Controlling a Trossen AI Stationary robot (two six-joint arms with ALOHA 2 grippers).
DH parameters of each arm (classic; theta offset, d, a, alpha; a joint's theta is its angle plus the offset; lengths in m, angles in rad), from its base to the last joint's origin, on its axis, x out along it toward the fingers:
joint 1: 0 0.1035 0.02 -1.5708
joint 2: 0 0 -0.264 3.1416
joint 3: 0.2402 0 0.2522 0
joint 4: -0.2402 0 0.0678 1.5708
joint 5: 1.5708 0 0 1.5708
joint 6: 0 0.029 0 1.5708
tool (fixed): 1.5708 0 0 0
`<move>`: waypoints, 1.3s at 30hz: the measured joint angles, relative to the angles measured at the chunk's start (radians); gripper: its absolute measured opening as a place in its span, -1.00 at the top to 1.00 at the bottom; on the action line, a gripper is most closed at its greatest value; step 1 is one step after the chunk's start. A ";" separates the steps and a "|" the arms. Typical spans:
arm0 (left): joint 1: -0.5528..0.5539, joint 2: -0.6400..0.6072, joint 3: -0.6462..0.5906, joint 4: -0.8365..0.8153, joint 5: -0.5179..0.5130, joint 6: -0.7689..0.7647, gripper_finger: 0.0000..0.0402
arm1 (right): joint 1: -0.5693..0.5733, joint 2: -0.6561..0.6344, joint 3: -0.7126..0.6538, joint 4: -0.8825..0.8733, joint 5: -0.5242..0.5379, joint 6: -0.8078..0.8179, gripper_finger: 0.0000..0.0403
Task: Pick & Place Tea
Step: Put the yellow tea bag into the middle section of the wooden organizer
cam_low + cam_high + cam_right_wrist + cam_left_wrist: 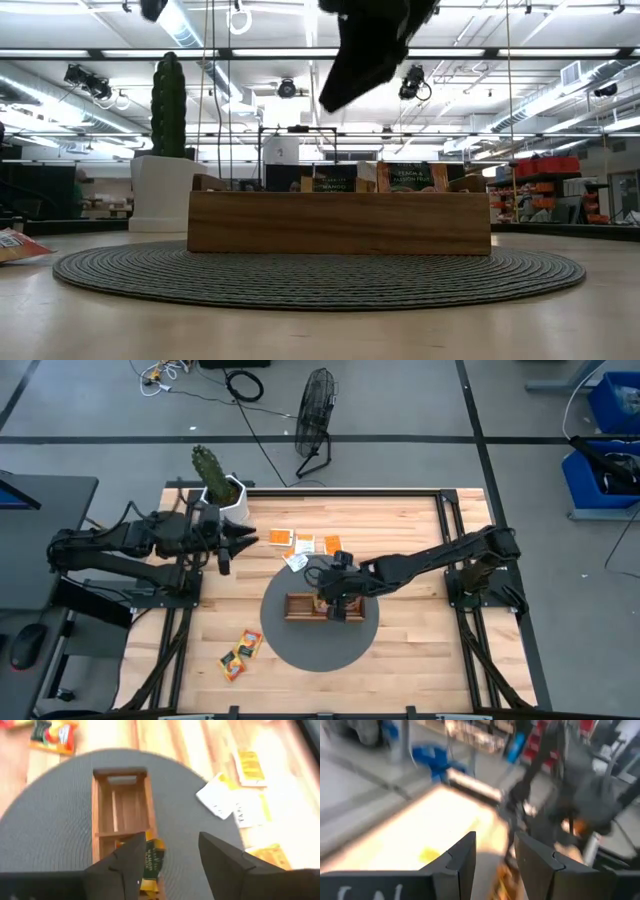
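Note:
A long brown wooden tray (305,606) lies on a round grey mat (320,650). In the low view, sachets (410,177) stand upright inside the tray (340,222). My right gripper (172,865) hovers open above the tray's end (122,815), where a yellow dark-printed sachet (151,860) sits, and it touches nothing. Loose orange, white and yellow sachets (303,543) lie flat on the table beyond the mat. Two red-and-green ones (240,650) lie near the left front. My left gripper (240,542) is open, level above the table left of the loose sachets.
A white pot with a green cactus (222,485) stands at the table's far left corner, just behind my left gripper. The mat (50,820) covers the table's middle. Bare wood lies to the right of the mat (420,630) and along the near edge.

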 joint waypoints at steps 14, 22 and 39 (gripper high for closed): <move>-0.213 0.046 0.000 -0.458 0.158 -0.458 0.31 | 0.000 -0.131 0.000 -0.028 0.019 0.030 0.05; -0.422 0.059 -0.219 -0.214 0.071 -0.731 0.31 | 0.000 -0.138 0.000 -0.058 0.021 0.027 0.05; -0.709 0.059 -0.615 0.046 0.070 -1.351 0.31 | 0.000 -0.138 0.000 -0.079 0.007 0.027 0.05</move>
